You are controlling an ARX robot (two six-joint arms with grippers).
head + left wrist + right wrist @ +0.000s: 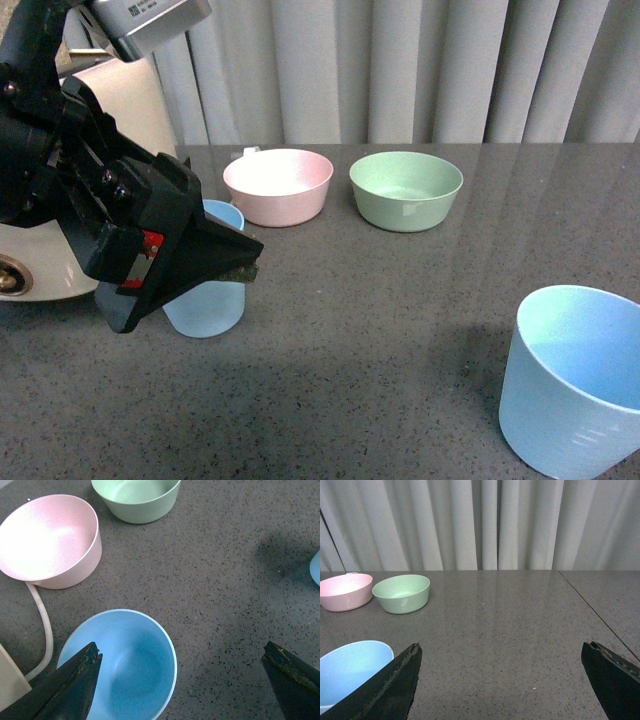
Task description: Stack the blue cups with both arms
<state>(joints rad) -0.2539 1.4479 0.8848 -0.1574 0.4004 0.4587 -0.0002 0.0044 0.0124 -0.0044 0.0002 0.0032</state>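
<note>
One blue cup (205, 300) stands upright on the grey table, left of middle, partly hidden by my left gripper (235, 262). In the left wrist view this cup (130, 665) lies below the open left gripper (182, 655), with one finger (75, 680) over its rim and the other finger (290, 675) far off to the side. The second blue cup (575, 385) stands upright at the near right. In the right wrist view it (350, 667) sits just outside one finger (395, 685) of the open, empty right gripper (502, 652). The right gripper does not show in the front view.
A pink bowl (278, 185) and a green bowl (405, 190) stand side by side at the back of the table. A white appliance (40, 270) with a white cable (45, 625) stands at the left edge. Grey curtains hang behind the table.
</note>
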